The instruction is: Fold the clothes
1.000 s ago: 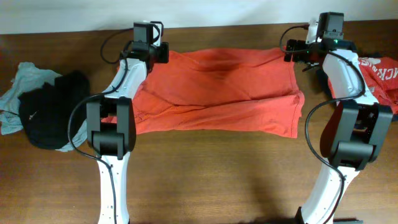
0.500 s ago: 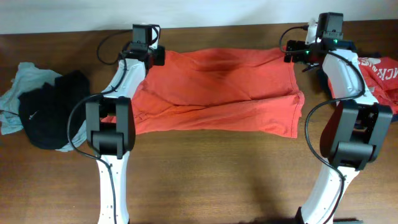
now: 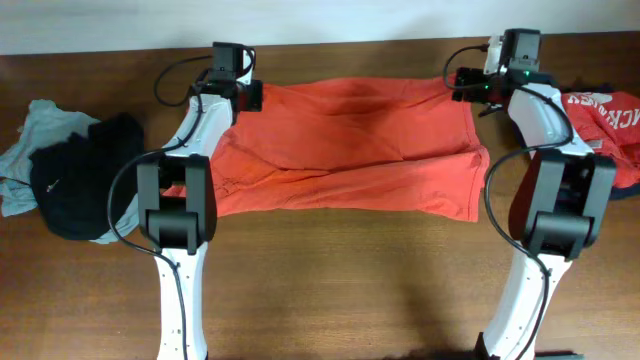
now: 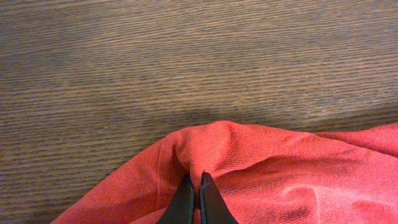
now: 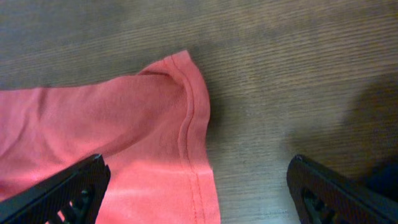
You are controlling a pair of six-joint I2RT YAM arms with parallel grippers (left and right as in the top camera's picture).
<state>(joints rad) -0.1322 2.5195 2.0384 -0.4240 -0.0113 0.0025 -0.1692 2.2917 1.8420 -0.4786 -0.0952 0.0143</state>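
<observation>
Left wrist view: the left gripper (image 4: pixel 196 182) is clenched, its two dark fingers pressed together on a small raised pinch of the orange-red T-shirt (image 4: pixel 280 168). The pinch sits right at the cloth's far edge, with bare wood beyond.
Right wrist view: the right gripper (image 5: pixel 199 171) is spread wide and grasps nothing. Its fingers stand on either side of the shirt's far right corner, where the stitched hem curls up a little.
T-shirt: seen from overhead, it lies across the far middle of the table (image 3: pixel 350 290), between the two arms. It is wrinkled, and an upper layer seems to overlap a lower one along a slanting line near the near edge.
Other clothes: a black garment (image 3: pixel 85 175) on a pale grey-blue one (image 3: pixel 35 125) lies at the left. A red garment with white lettering (image 3: pixel 605 115) lies at the right. Both are apart from the shirt.
Step in hand: probably taking both far corners so as to bring the far edge over toward the near edge.
Doing it well: the right fingers should settle centred on the hem corner and close on every layer there before either arm lifts. The left pinch looks shallow and may slip, so a low, gentle lift suits it. Both arms should rise level and together, keep the far edge taut between them, carry it toward the near edge, and lay it down square without dragging the cloth beneath.
</observation>
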